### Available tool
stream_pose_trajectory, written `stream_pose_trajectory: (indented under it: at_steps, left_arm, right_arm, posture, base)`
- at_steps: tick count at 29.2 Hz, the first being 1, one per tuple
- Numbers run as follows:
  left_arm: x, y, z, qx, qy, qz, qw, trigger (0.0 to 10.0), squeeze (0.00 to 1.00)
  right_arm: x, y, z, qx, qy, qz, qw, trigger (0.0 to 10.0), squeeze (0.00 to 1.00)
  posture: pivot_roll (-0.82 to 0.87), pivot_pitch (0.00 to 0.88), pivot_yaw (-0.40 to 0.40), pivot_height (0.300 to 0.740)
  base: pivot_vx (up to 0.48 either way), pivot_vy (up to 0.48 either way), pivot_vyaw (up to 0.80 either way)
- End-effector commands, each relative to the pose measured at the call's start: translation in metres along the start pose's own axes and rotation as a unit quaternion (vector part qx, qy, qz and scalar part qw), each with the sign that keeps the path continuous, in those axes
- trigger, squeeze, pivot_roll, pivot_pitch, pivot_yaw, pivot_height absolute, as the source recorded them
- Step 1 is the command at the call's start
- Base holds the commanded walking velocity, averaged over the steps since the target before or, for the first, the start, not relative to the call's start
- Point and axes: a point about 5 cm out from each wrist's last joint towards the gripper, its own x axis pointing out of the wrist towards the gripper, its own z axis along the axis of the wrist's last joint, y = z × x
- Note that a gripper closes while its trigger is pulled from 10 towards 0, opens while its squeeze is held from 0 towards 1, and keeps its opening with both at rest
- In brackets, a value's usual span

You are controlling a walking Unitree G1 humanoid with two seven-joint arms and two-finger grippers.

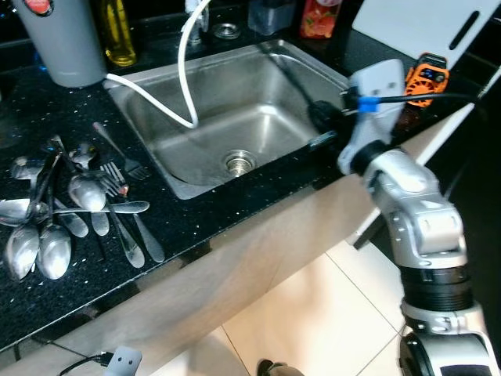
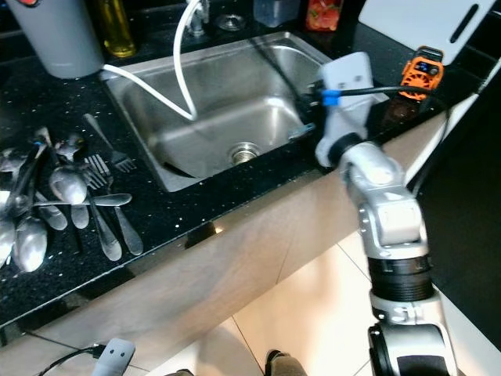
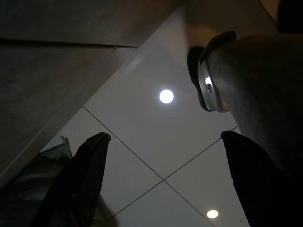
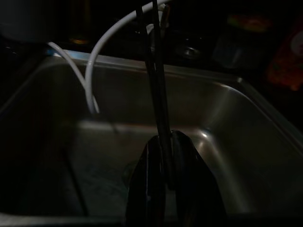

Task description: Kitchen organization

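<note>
A heap of spoons and forks lies on the black speckled counter, left of the steel sink. My right gripper reaches over the sink's right rim. In the right wrist view the right gripper is shut on two thin dark sticks, which run out over the basin. The same sticks slant across the sink's right wall toward its back. My left gripper hangs open by the cabinet front over the tiled floor, holding nothing.
A white hose loops from the tap into the sink. Behind the counter stand a grey container, a yellow oil bottle and a red bottle. A white board and an orange gadget sit at the right.
</note>
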Motion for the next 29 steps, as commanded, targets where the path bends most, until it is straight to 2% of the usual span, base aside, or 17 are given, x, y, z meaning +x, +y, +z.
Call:
stream_pose_trajectory:
  at_steps: [1, 5, 7, 12, 16, 21, 22, 24, 29]
  left_arm:
    - [0.001, -0.023, -0.011, 0.0, 0.018, -0.044, 0.999, 10.0, 0.0]
    - [-0.001, -0.028, -0.021, -0.005, 0.026, -0.048, 0.998, 10.0, 0.0]
    - [-0.003, -0.031, -0.029, -0.009, 0.031, -0.052, 0.998, 10.0, 0.0]
    - [-0.006, -0.036, -0.039, -0.013, 0.037, -0.058, 0.998, 10.0, 0.0]
    - [-0.008, -0.038, -0.046, -0.015, 0.041, -0.061, 0.997, 10.0, 0.0]
    - [-0.015, -0.043, -0.065, -0.025, 0.057, -0.064, 0.996, 10.0, 0.0]
    - [-0.015, -0.043, -0.065, -0.025, 0.057, -0.064, 0.996, 10.0, 0.0]
    - [-0.018, -0.044, -0.071, -0.027, 0.062, -0.065, 0.996, 10.0, 0.0]
    - [-0.019, -0.045, -0.075, -0.03, 0.065, -0.064, 0.995, 10.0, 0.0]
  right_arm:
    - [0.003, -0.001, -0.001, -0.003, 0.016, -0.01, 1.0, 10.0, 0.0]
    - [0.016, 0.005, -0.001, -0.024, 0.05, -0.005, 0.998, 10.0, 0.0]
    - [0.025, 0.006, -0.004, -0.07, 0.089, 0.0, 0.994, 10.0, 0.0]
    - [0.034, 0.002, -0.002, -0.087, 0.12, 0.002, 0.989, 10.0, 0.0]
    - [0.042, 0.0, 0.002, -0.092, 0.124, 0.004, 0.988, 10.0, 0.0]
    - [0.065, 0.0, 0.019, -0.08, 0.119, 0.017, 0.99, 10.0, 0.0]
    - [0.065, 0.0, 0.019, -0.08, 0.119, 0.017, 0.99, 10.0, 0.0]
    - [0.074, 0.004, 0.021, -0.099, 0.122, 0.03, 0.987, 10.0, 0.0]
    - [0.079, 0.008, 0.018, -0.118, 0.131, 0.04, 0.984, 10.0, 0.0]
  posture:
    - [0.0, 0.183, -0.045, 0.74]
    - [0.0, 0.211, -0.059, 0.74]
    - [0.0, 0.229, -0.066, 0.74]
    - [0.0, 0.275, -0.084, 0.74]
    - [0.0, 0.299, -0.092, 0.74]
    - [0.01, 0.347, -0.116, 0.74]
    - [0.01, 0.347, -0.116, 0.74]
    - [0.01, 0.358, -0.12, 0.74]
    - [0.01, 0.364, -0.123, 0.74]
  base:
    - [0.0, 0.0, 0.0]
    - [0.0, 0.0, 0.0]
    - [0.0, 0.0, 0.0]
    - [0.0, 0.0, 0.0]
    - [0.0, 0.0, 0.0]
    - [0.0, 0.0, 0.0]
    - [0.0, 0.0, 0.0]
    - [0.0, 0.0, 0.0]
    - [0.0, 0.0, 0.0]
